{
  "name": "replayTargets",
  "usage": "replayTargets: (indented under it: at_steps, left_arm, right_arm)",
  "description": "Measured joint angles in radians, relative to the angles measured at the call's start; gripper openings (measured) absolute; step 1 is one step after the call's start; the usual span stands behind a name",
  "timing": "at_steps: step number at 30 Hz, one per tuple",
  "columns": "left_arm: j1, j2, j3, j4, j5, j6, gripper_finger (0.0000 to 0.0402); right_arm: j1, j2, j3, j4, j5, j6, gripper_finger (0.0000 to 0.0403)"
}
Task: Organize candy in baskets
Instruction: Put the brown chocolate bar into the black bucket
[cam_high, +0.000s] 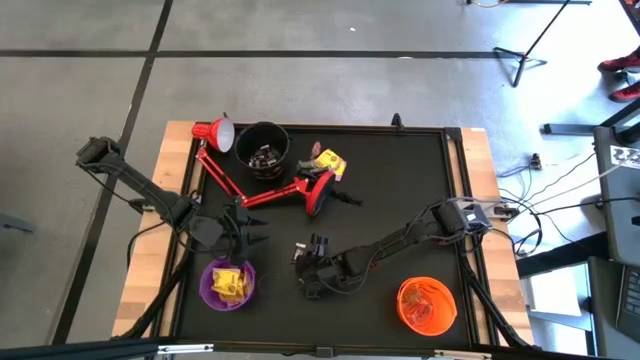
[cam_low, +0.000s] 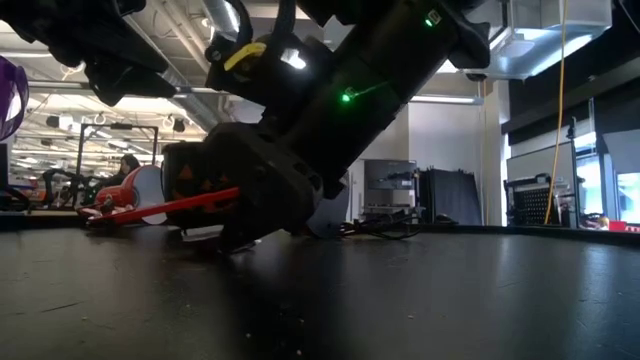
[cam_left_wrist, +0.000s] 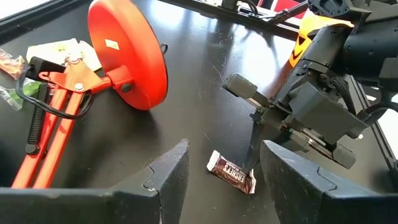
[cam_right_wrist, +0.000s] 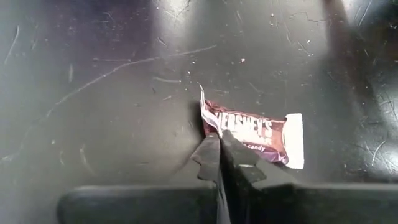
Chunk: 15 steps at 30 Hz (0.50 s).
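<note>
Candy (cam_right_wrist: 252, 134) lies touching shut right claw (cam_right_wrist: 219, 144) tips.

Red lamp (cam_high: 262, 190) blocks mid-table; bare mat (cam_high: 400, 170) beyond lies open.

The desk (cam_high: 420, 180) carries three buckets. One bucket (cam_high: 263, 148) stands at the back, left of the middle, with candy inside it. A second bucket (cam_high: 228, 284) stands at the front left, with candy in it too. The third bucket (cam_high: 427, 305) stands at the front right. The lamp (cam_high: 268, 187) lies between the back bucket and the middle of the desk, its head beside that bucket and its round base to the right. A small heap of candy (cam_high: 329, 163) lies just behind the base. The left claw (cam_high: 246, 240) is just behind the front left bucket. The right claw (cam_high: 306, 262) is down near the middle front, touching a candy bar (cam_right_wrist: 256, 132) that lies flat on the desk.
</note>
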Motion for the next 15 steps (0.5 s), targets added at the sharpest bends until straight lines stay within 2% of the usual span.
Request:
replayTargets:
  at_steps: [8,15]
  left_arm:
    - [0.000,0.000,0.000,0.000,0.042,0.004,0.0188]
    - [0.000,0.000,0.000,0.001,0.049,0.004,0.0188]
  right_arm:
    - [0.008,-0.075,0.021,-0.071,0.012,0.007,0.0001]
    - [0.008,-0.162,0.022,-0.136,0.082,0.010,0.0001]
